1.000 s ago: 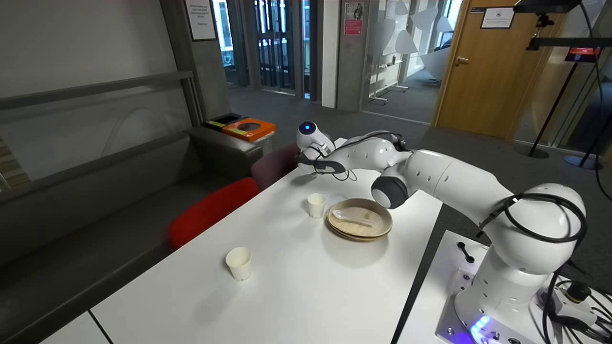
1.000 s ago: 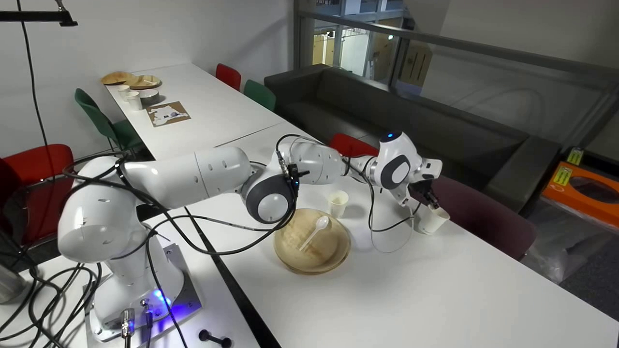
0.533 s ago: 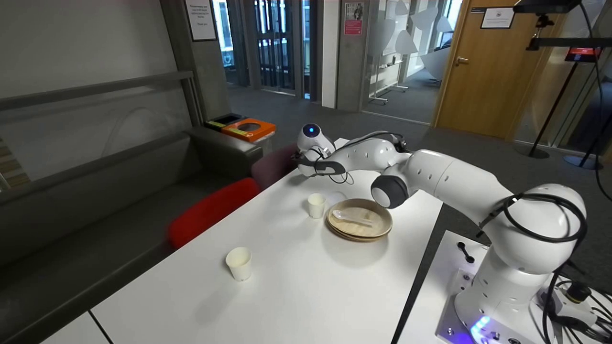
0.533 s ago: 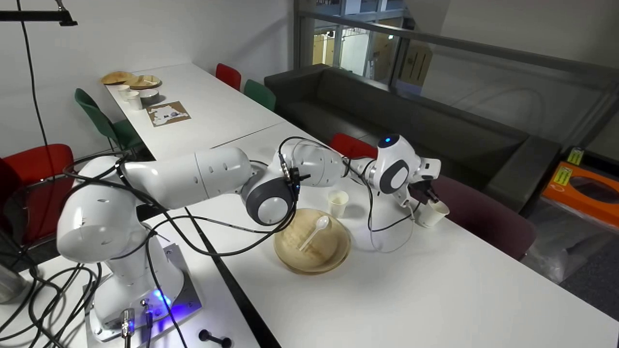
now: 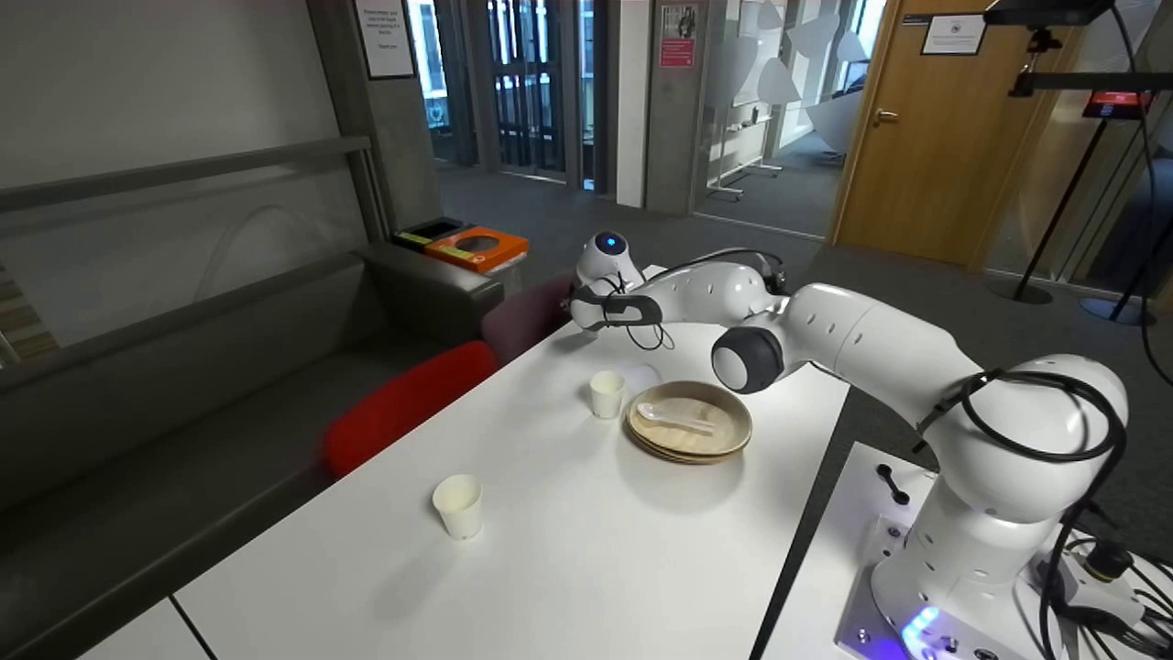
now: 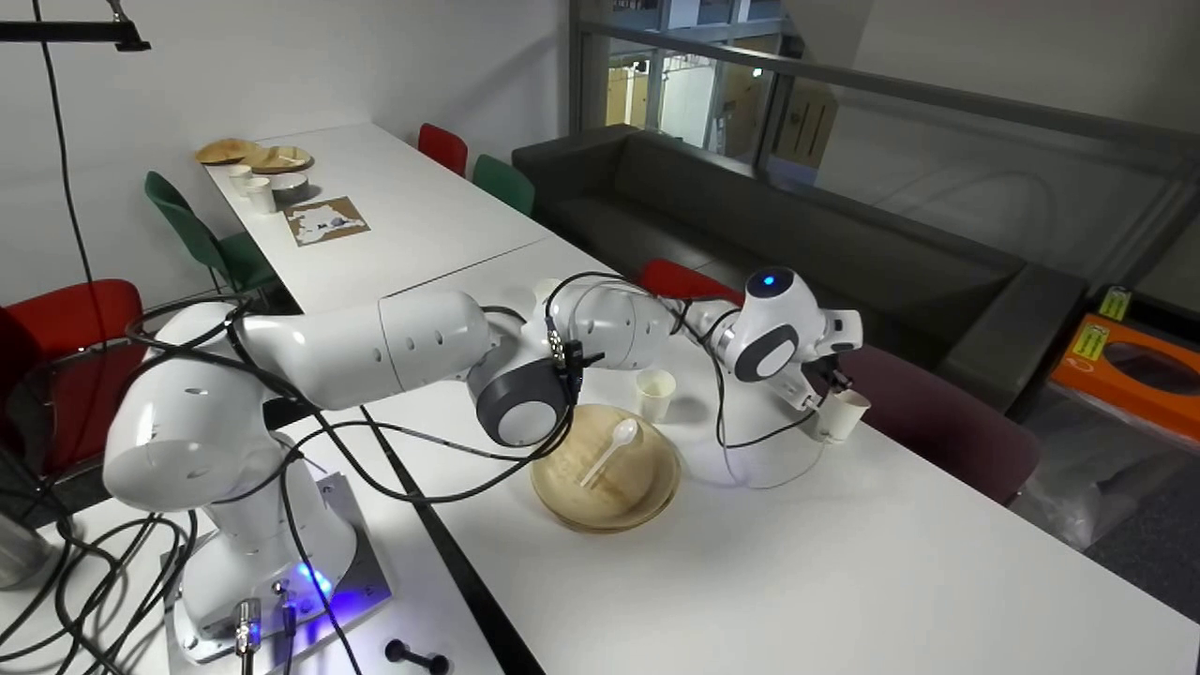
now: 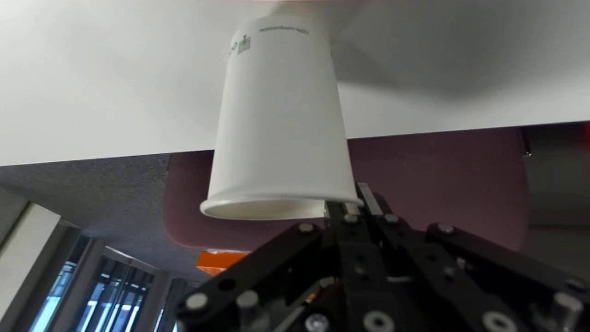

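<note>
A smooth, tapered white cup (image 7: 281,115) with a rolled rim is at the edge of the matte white surface (image 6: 891,562), the hand (image 7: 349,205) pinching its wall at the rim. The arm (image 6: 431,342), white with dark joint caps, reaches long and low, nearly level, its wrist angled down toward the cup. Near its middle joint sit stacked round, shallow, wood-grained plates (image 6: 562,478) bearing a pale spoon (image 6: 615,443); another cup (image 6: 654,396) stands upright just beside.
</note>
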`<move>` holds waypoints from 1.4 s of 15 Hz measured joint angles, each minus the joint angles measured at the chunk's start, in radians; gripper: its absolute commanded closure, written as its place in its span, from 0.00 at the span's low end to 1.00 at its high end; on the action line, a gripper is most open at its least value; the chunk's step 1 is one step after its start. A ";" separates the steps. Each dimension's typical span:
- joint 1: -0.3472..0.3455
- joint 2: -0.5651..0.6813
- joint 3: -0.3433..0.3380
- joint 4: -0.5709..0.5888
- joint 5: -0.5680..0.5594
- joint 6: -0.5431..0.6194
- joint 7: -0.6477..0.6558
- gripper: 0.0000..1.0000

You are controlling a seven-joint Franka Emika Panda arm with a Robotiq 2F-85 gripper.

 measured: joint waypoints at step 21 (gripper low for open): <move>-0.160 -0.168 0.086 0.082 0.164 -0.705 -0.322 0.99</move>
